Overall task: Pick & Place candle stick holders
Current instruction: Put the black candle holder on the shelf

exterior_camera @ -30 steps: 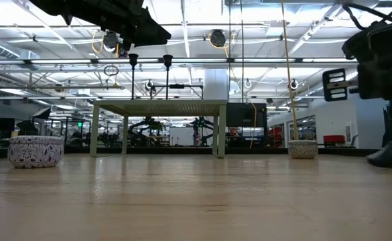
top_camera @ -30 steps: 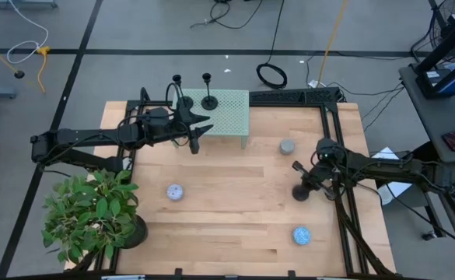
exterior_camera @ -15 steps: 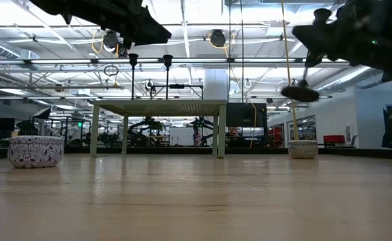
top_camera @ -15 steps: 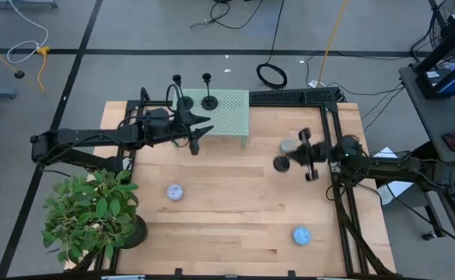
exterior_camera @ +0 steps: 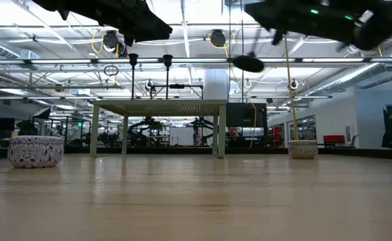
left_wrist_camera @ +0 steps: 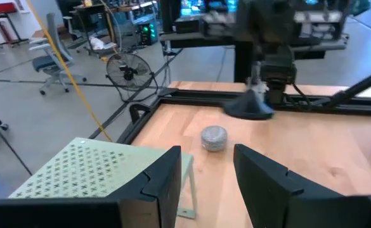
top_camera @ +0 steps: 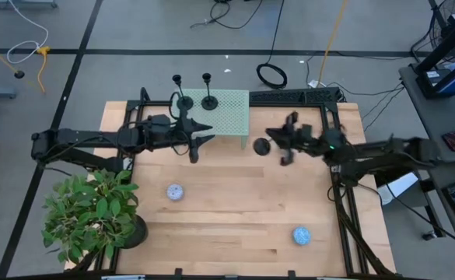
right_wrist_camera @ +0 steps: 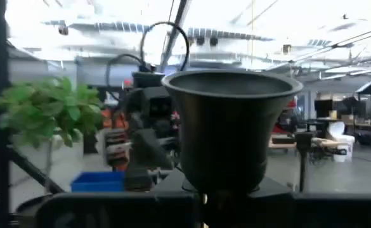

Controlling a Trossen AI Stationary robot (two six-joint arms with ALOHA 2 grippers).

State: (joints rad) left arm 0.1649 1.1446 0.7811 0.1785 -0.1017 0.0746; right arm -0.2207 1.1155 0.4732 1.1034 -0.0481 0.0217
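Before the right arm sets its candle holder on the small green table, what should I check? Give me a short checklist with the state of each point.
1. Right claw grips the third candle stick holder: ok.
2. Holder is upright: not ok, it is carried tilted.
3. Free place on the green table beside the two placed holders: ok.
4. Left claw out of the path: cannot tell, it hovers open near the table's front.
5. Holder already above the table: not ok, it is beside it.

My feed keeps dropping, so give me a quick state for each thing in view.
Two candle stick holders: upright on the green mesh stand.
Third candle stick holder: tilted in the air, carried.
Right hand: shut on the third candle stick holder, near the stand.
Left hand: open, hovering beside the stand.
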